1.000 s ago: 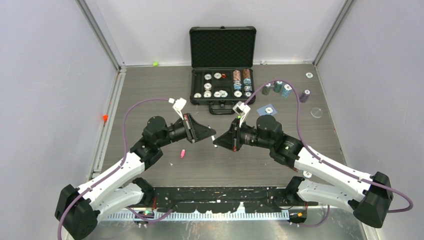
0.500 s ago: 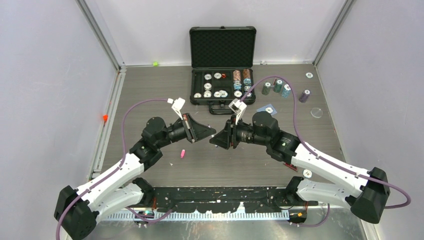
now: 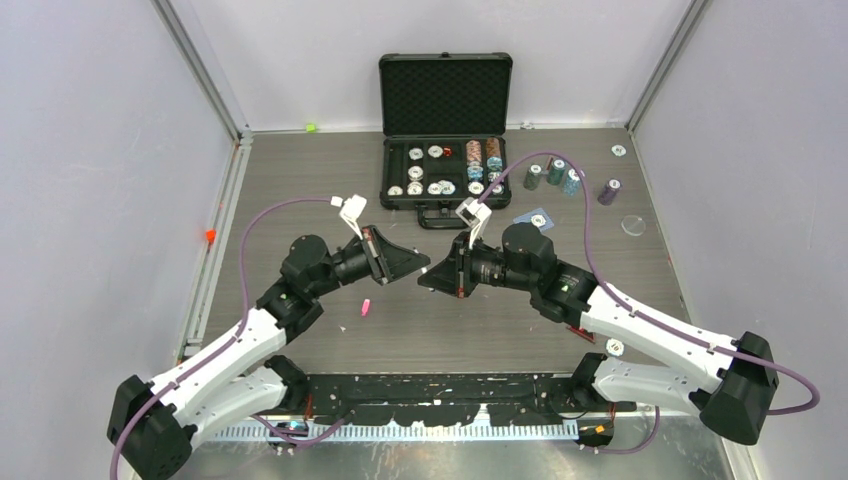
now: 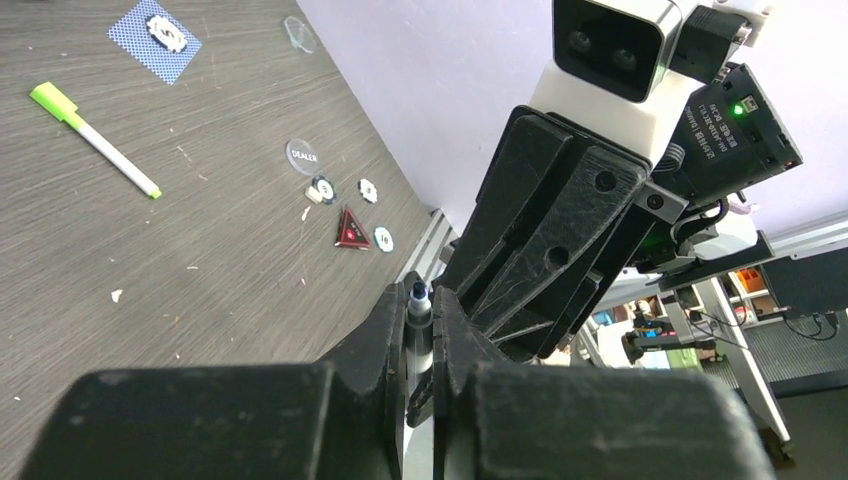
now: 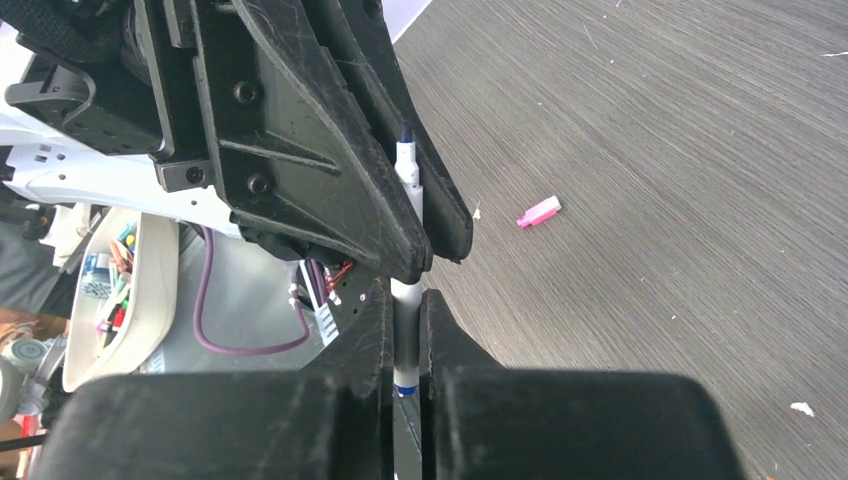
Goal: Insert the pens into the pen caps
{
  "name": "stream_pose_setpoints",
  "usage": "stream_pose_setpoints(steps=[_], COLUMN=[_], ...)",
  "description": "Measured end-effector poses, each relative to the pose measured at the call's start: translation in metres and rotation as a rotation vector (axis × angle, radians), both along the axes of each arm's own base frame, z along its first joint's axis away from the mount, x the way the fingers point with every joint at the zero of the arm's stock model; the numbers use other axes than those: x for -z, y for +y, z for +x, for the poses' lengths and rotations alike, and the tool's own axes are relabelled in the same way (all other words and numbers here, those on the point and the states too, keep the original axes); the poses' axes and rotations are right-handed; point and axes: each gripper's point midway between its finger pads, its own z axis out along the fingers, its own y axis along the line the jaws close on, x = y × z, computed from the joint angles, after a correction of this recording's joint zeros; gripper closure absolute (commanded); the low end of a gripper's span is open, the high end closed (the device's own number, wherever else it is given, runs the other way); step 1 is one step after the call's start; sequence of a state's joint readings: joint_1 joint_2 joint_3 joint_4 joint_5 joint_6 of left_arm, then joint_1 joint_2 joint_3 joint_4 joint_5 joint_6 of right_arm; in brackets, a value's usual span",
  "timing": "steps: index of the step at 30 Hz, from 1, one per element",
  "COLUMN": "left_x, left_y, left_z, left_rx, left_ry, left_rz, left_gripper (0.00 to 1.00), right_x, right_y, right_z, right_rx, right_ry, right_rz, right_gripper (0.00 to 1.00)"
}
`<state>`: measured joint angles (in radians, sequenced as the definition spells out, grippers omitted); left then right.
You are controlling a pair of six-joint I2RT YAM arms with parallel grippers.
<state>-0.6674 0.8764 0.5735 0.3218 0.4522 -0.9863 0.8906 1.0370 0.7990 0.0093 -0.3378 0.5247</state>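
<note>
A white-barrelled pen with a blue tip hangs above the table, gripped from both ends. My left gripper is shut on its tip end. My right gripper faces it nose to nose, shut on the barrel's rear end. A pink pen cap lies on the table below the left gripper, also in the right wrist view. In the left wrist view, a second white pen with a neon green cap on it rests on the table. The dark cap is out of view.
An open black chip case stands at the back, with chip stacks and a blue card to its right. A red triangular token and a dealer disc lie near the right arm. A small green piece sits by the back wall.
My right gripper has moved slightly left toward the left gripper, opened briefly and shut again on the pen's rear end. The left arm has hardly moved.
</note>
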Motion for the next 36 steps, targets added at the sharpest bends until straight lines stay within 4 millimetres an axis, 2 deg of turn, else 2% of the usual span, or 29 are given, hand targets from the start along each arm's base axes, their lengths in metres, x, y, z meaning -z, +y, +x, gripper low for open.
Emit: stream_pose_setpoints(steps=[3, 5, 9, 13, 16, 19, 21, 24, 28, 36], left_x=[0.001, 0.005, 0.016, 0.036, 0.064, 0.103, 0.129, 0.167, 0.201, 0.225], left_y=[0.002, 0.006, 0.022, 0.045, 0.068, 0.092, 0.105, 0.121, 0.133, 0.132], left_z=[0.000, -0.002, -0.004, -0.002, 0.003, 0.006, 0.005, 0.004, 0.003, 0.018], left_rx=[-0.007, -0.022, -0.083, -0.179, -0.273, -0.351, -0.374, -0.377, -0.349, -0.281], left_ry=[-0.013, -0.013, -0.010, 0.027, 0.088, 0.175, 0.235, 0.339, 0.423, 0.465], left_rz=[0.012, 0.036, 0.115, 0.246, 0.399, 0.580, 0.702, 0.903, 1.100, 1.287], left_gripper=[0.42, 0.33, 0.31, 0.30, 0.30, 0.23, 0.23, 0.26, 0.35, 0.50], right_x=[0.001, 0.003, 0.012, 0.018, 0.018, 0.025, 0.033, 0.044, 0.047, 0.036], right_y=[0.000, -0.001, -0.009, -0.028, -0.047, -0.064, -0.072, -0.082, -0.091, -0.099], right_z=[0.001, 0.004, 0.011, 0.019, 0.025, 0.028, 0.029, 0.028, 0.025, 0.020], right_rx=[0.008, 0.025, 0.085, 0.184, 0.265, 0.329, 0.354, 0.379, 0.391, 0.400], right_ry=[0.001, 0.002, 0.008, -0.002, -0.020, -0.026, -0.023, -0.010, -0.005, -0.022], right_rz=[-0.004, -0.017, -0.063, -0.119, -0.154, -0.209, -0.251, -0.308, -0.335, -0.306], right_gripper=[1.00, 1.00, 1.00, 1.00, 1.00, 1.00, 1.00, 0.99, 1.00, 1.00])
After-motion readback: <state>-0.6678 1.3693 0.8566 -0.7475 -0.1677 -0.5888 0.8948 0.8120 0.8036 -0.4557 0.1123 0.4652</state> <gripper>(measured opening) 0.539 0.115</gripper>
